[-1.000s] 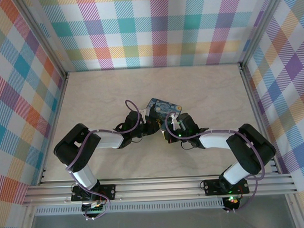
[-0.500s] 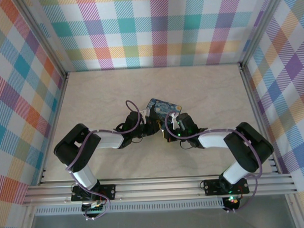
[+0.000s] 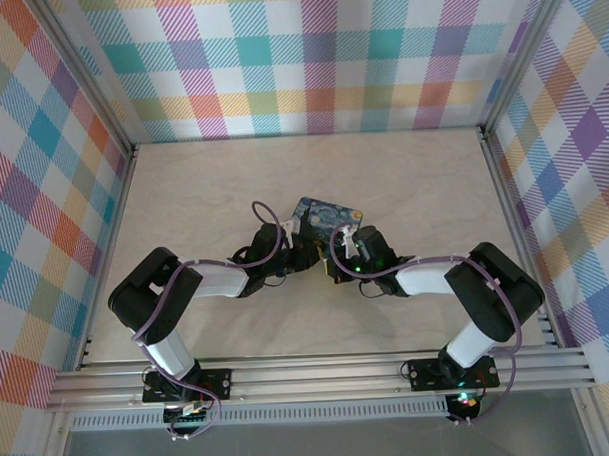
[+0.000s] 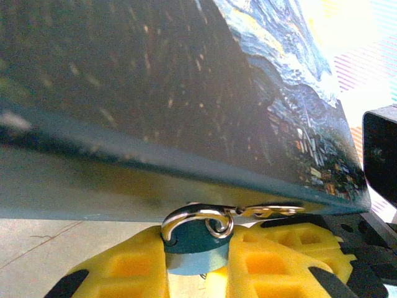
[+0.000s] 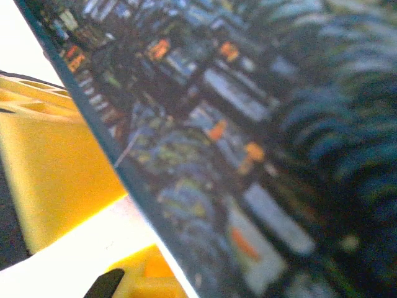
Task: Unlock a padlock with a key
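Left gripper clamps the padlock by its body, shackle up, against the tin edge. The padlock is probably light, rigid and smooth, so it may twist; grip the flat faces. Right gripper: state cannot be told. Table: pale, marble-like. Plaid walls stand well apart.

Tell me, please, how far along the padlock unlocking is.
Done: the left hand grips the padlock, right by the tin. In hand: a thin silvery sliver, perhaps the key, lies by its shackle. Left: no turn or opened shackle is visible yet.
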Robot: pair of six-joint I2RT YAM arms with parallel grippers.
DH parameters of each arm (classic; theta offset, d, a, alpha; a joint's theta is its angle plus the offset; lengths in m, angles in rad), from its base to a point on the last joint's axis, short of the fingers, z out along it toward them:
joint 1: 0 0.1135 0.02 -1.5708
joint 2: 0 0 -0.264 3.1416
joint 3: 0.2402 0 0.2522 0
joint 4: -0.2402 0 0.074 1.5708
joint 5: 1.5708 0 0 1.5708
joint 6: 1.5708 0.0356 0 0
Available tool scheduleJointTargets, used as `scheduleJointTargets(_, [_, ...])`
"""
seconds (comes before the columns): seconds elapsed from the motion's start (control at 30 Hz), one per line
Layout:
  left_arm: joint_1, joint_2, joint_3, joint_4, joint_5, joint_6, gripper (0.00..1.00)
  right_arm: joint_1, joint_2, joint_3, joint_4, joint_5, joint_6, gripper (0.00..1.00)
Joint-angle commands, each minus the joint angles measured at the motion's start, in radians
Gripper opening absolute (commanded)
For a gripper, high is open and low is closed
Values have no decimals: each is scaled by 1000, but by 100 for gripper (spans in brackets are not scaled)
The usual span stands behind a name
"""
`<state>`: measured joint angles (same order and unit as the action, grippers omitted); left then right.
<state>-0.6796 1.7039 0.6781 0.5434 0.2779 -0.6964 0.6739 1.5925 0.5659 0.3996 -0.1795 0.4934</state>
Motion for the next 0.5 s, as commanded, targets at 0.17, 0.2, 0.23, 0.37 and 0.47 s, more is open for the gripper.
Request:
scheduleJointTargets(0.17, [-19,-17,37,29,-14,-31,21,6,12,-21,-7,-9,4,0])
scheduleJointTargets(0.2, [-20,-17,37,28,-15,-33,21,6,13,-24,-7,-9,4,0])
scheduleJointTargets(0.23, [-20,-17,38,26,-16,-37,21,7,11,-27,-6,-13,4,0])
scheduleJointTargets(0.37, [-20,-17,41,21,-20,-41,21,12,14,-41,5,-18,8,0])
scheduleJointTargets(0.47, [-19,-17,41,18,-23,-41,21,15,11,-52,17,-15,12,0])
